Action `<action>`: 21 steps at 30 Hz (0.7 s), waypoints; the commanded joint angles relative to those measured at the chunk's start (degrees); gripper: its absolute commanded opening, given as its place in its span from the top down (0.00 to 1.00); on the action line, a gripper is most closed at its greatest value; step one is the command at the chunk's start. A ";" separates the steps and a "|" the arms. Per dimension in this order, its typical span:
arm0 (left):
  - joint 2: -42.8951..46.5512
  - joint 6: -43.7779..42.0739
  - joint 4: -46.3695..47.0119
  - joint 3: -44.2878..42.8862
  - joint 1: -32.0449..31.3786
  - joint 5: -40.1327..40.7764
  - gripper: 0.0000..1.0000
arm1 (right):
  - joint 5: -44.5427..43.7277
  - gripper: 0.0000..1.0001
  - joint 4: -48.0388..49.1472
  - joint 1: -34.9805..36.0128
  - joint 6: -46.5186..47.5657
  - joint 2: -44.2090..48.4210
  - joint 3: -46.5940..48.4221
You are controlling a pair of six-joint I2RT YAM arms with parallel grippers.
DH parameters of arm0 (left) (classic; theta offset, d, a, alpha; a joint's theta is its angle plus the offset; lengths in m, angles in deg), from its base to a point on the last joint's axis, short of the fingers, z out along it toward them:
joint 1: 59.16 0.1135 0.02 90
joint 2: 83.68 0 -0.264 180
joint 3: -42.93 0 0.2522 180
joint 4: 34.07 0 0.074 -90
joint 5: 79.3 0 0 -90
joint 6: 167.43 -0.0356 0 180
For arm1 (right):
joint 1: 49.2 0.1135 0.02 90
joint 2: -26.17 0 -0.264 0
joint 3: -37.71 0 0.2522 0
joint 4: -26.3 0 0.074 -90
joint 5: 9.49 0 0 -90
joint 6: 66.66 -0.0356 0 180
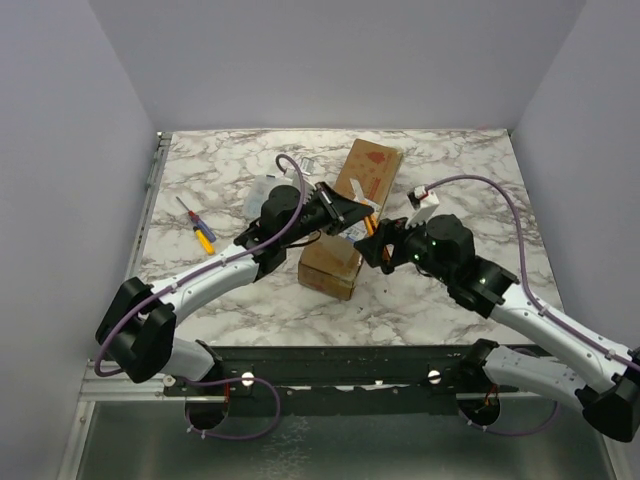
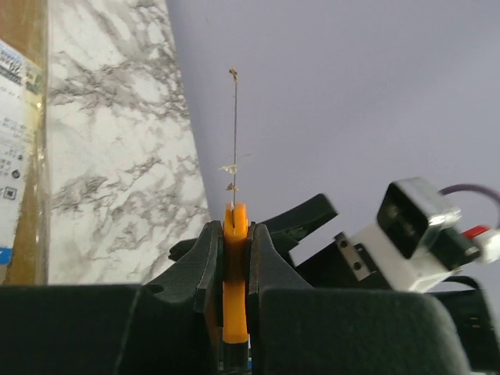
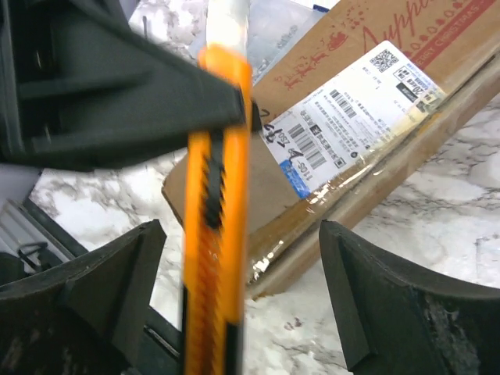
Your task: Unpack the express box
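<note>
At the far left of the top view a screwdriver (image 1: 197, 225) lies on the marble table (image 1: 450, 300), well apart from the work. Toward the centre, the left gripper (image 1: 352, 213) reaches in from the lower left, its fingers clenched on an orange utility knife (image 2: 234, 269). The thin blade (image 2: 234, 133) is extended and points up toward the wall, not at the cardboard.

The express box (image 1: 352, 205) lies mid-table. Its long axis runs from the upper centre of the frame down toward the arm bases, on a slight diagonal. The left gripper hangs over its middle. In the right wrist view the tape strip (image 3: 351, 183) runs along that same length, below the white label (image 3: 351, 117).

Just right of the box, the right gripper (image 1: 375, 240) is spread wide. Its fingers (image 3: 117, 289) straddle the knife handle without touching it, as far as the blur allows. Both grippers are held well above the box, and the next move is for the right gripper to close on the knife handle.
</note>
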 commanded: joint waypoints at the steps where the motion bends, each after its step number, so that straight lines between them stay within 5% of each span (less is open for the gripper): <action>1: 0.20 9.14 9.78 -0.45 3.35 -7.31 1.00 | 2.69 0.08 4.32 0.47 5.80 7.21 -5.48; 8: 0.38 19.87 16.81 1.21 6.32 -10.89 1.00 | 13.46 0.04 20.74 0.51 17.86 16.70 -15.59; 13: -0.76 27.06 21.43 1.58 7.51 -14.22 1.00 | 17.76 0.05 34.42 0.52 35.56 22.68 -25.61; 19: -2.44 29.56 22.30 -0.99 7.57 -22.69 1.00 | 19.95 0.08 62.05 0.51 53.54 22.89 -35.62; 21: -2.28 29.78 22.29 -0.47 7.57 -24.80 1.00 | 20.83 0.09 63.52 0.51 58.08 21.87 -34.58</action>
